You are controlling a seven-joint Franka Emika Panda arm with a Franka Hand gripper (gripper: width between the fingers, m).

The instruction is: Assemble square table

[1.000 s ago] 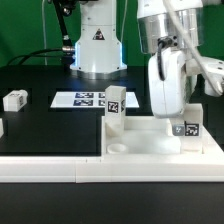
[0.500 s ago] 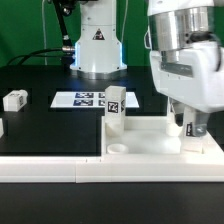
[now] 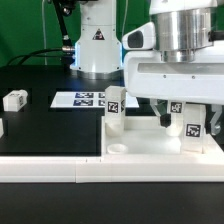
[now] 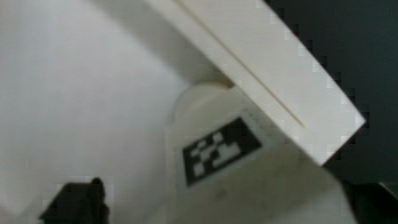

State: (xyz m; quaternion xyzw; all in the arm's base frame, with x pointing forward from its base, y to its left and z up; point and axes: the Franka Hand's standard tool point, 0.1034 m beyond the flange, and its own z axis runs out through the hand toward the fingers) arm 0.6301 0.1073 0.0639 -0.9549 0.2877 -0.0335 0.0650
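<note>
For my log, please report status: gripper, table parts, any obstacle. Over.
Gripper open, jaws astride an upright leg. That leg stands on the square table, near a corner. Second leg upright at another corner. Nothing blocking.

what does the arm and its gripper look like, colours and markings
The arm is glossy white with a grey metallic band at the wrist. Its gripper has a wide, pale boxy body and short dark fingers. The white base carries a black triangle sticker, with black cables beside it.
</note>
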